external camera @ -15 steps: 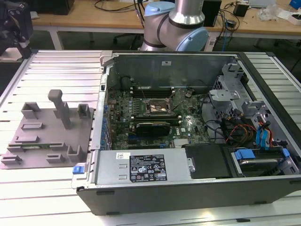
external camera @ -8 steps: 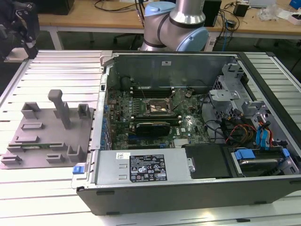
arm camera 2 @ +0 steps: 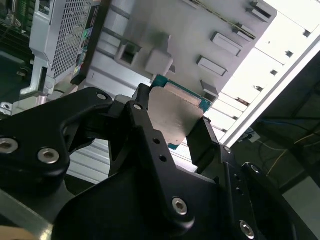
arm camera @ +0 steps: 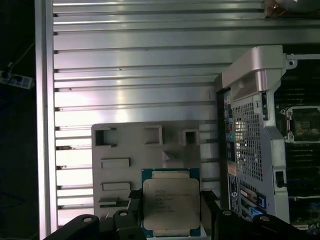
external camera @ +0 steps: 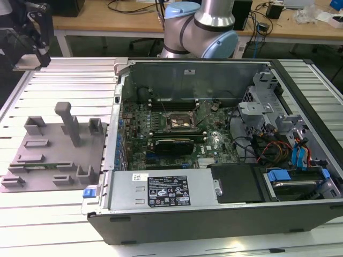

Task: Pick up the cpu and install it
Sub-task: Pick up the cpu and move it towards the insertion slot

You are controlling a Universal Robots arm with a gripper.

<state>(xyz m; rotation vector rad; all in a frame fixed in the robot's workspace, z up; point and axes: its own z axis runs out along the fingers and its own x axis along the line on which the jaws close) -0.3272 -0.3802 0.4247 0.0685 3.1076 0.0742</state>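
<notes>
gripping cpu in tool, clamped on two opposite edges, lid up, likely to spare the underside contacts | hanging above grey plate, apparently not touching | in exterior view, socket at 3 o'clock of plate, well apart, not yet filled

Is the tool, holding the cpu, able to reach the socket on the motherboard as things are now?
Probably yes. The tool grips the cpu outside the case; the case side is open and nothing covers the socket from above.
</notes>
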